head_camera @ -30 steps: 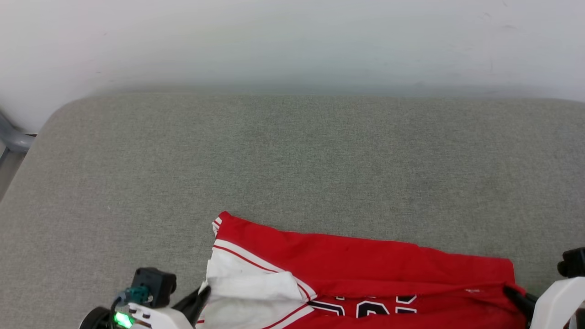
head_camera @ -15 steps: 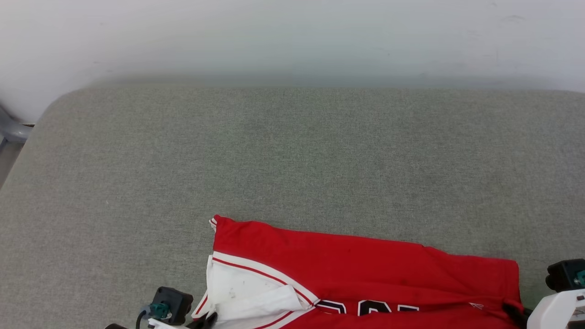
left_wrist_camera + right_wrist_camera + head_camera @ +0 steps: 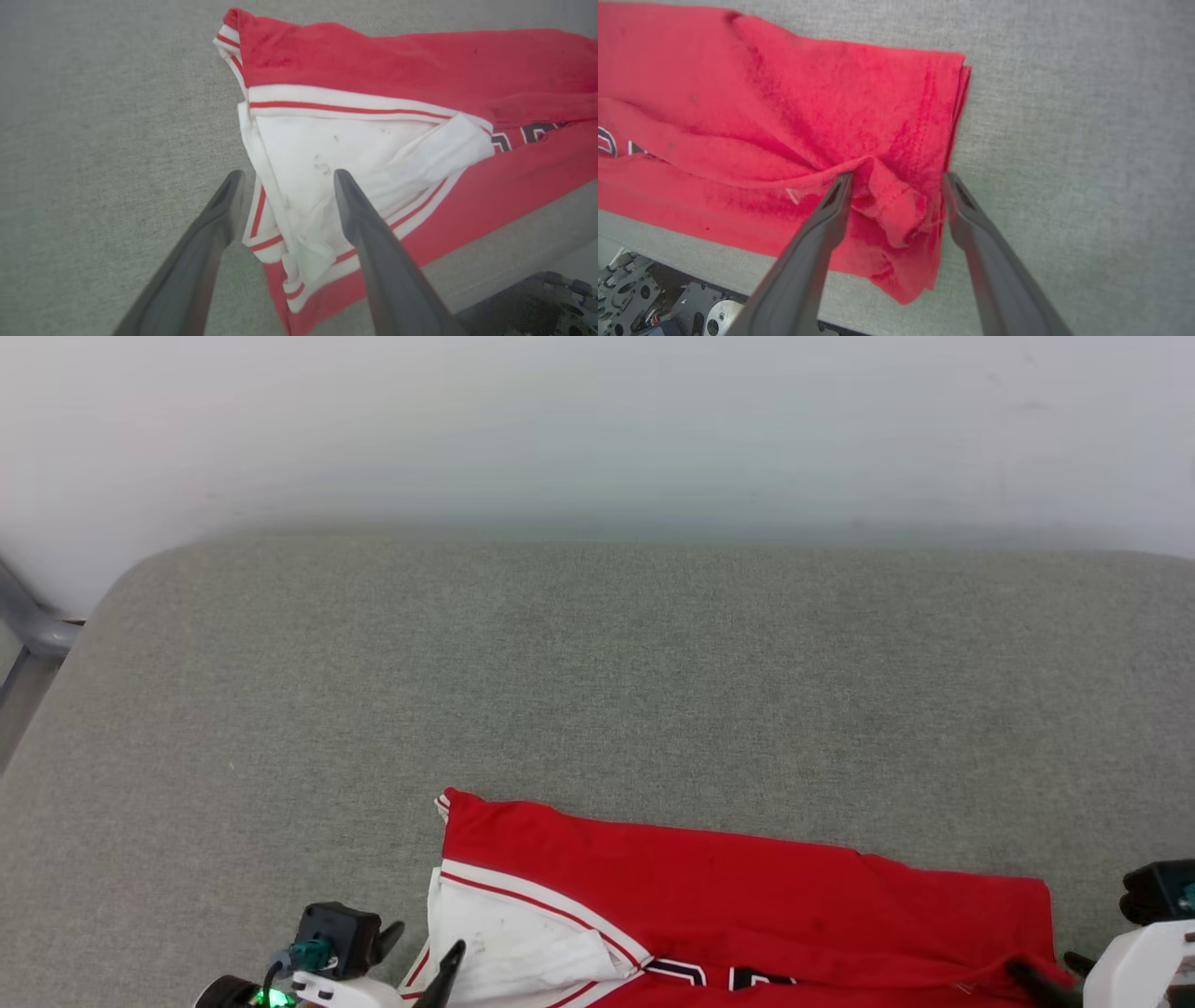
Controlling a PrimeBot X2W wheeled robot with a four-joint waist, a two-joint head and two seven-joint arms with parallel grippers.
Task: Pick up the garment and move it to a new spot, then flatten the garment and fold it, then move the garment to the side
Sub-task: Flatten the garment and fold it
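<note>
left gripper (image 3: 288,174) released, astride white sleeve (image 3: 355,144) | right gripper (image 3: 897,179) released, astride bunched red corner (image 3: 901,219) | garment (image 3: 747,887) lies on surface (image 3: 597,663) | tip: lift both straight, snag no cloth

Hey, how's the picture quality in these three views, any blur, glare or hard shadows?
Head view: soft even light, no glare, the garment sharp, a faint shadow band where the grey surface meets the wall. Left wrist view: the left pincer looks soft close to the lens, the cloth crisp. Right wrist view: the right pincer likewise soft, the red heavily saturated.
</note>
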